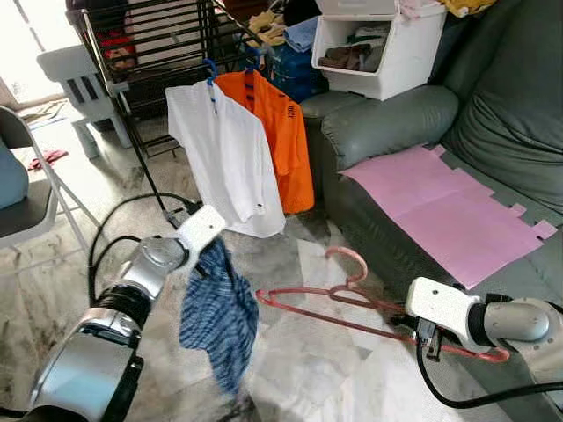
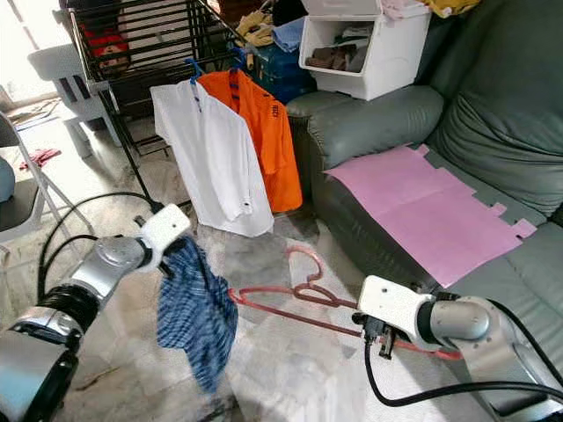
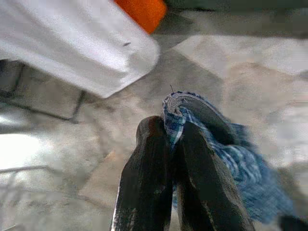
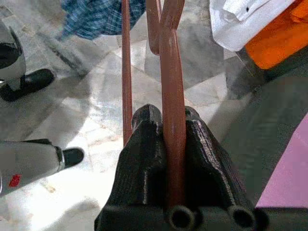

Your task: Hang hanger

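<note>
One pink hanger is held level above the marble floor, in front of the grey sofa. The right gripper has both fingers closed tight on one of its bars, hook pointing away from the robot. The left gripper is pinched shut on one blue plaid garment, which hangs free below it, beside the hanger's left end. Behind, two shirts hang from the drying rack: one white shirt and one orange shirt, touching. One pink sheet lies on the sofa seat. One white bin sits on the sofa arm.
</note>
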Motion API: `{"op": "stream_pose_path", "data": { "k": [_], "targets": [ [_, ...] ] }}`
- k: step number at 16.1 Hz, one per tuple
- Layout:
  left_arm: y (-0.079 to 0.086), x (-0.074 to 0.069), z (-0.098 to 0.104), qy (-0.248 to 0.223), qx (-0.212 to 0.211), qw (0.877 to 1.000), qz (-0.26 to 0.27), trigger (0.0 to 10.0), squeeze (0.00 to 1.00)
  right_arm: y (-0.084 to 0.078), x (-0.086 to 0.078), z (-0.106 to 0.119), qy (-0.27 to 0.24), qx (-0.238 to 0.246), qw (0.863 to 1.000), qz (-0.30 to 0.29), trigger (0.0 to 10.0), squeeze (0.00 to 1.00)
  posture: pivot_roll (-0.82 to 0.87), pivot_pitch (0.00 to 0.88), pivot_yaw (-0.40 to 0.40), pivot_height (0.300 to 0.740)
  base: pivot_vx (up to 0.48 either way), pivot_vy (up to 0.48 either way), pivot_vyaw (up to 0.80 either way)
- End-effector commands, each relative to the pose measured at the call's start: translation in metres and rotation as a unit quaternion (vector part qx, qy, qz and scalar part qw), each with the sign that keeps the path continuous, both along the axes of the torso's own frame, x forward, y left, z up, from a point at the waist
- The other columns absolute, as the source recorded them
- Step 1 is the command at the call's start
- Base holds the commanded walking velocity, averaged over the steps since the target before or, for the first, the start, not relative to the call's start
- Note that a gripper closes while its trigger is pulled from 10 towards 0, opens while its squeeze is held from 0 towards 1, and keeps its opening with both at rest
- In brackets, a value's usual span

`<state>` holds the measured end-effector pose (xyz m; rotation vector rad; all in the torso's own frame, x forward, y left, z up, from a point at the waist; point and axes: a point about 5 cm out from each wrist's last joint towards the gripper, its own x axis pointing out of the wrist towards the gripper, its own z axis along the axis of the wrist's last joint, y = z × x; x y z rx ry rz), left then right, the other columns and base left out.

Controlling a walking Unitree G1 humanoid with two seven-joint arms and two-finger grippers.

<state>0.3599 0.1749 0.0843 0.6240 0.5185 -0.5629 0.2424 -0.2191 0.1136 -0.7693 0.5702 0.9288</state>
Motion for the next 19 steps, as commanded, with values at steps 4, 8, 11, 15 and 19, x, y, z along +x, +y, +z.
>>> {"op": "stream_pose_path", "data": {
  "k": [4,8,11,15,19],
  "targets": [
    [-0.013,-0.003,0.007,0.014,-0.013,0.996,-0.091,10.0,0.00,0.009,0.025,0.005,-0.089,0.002,0.996,-0.032,10.0,0.00,-0.17,0.000,0.089,0.740,0.000,0.000,0.00],
    [-0.018,-0.008,0.008,0.013,-0.011,0.990,-0.142,10.0,0.00,0.010,0.034,0.008,-0.118,0.007,0.992,-0.046,10.0,0.00,-0.17,0.000,0.082,0.740,0.000,0.000,0.00],
    [-0.025,-0.004,0.014,-0.015,-0.038,0.991,-0.128,10.0,0.00,0.008,0.034,0.008,-0.121,0.010,0.992,-0.045,10.0,0.00,-0.17,0.000,0.078,0.740,0.000,0.000,0.00],
    [-0.006,0.003,0.005,-0.031,-0.012,0.999,0.011,10.0,0.00,0.006,0.020,0.010,-0.061,0.019,0.998,0.004,10.0,0.00,-0.18,0.000,0.080,0.740,0.000,0.000,0.00],
    [-0.021,0.002,0.006,-0.022,-0.069,0.997,0.003,10.0,0.00,0.014,0.014,0.003,-0.035,0.031,0.999,0.025,10.0,0.00,-0.17,0.000,0.076,0.740,0.000,0.000,0.00]
  ]
}}
